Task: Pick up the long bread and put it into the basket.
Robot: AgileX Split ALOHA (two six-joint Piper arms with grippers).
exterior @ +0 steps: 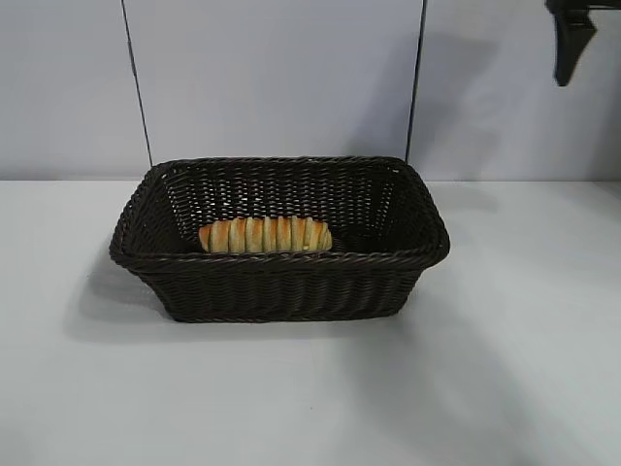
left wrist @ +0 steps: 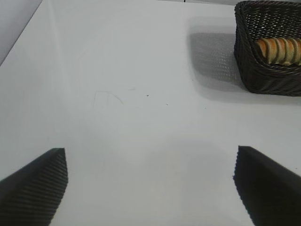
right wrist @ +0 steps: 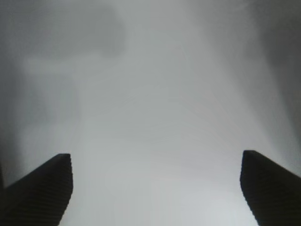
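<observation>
Long bread [exterior: 265,235], golden and ridged, lies in woven basket [exterior: 281,286].

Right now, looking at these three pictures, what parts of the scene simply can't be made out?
- Long bread: its lower side, hidden by the basket's front wall, exterior view.
- Bread again: one end cut off by the picture edge, left wrist view.
- Right tool: mostly cut off at the top corner, exterior view.
- Left tool: absent from the exterior view; only its open tips show.
- Right wrist view: only a pale blur past the open tool.
</observation>
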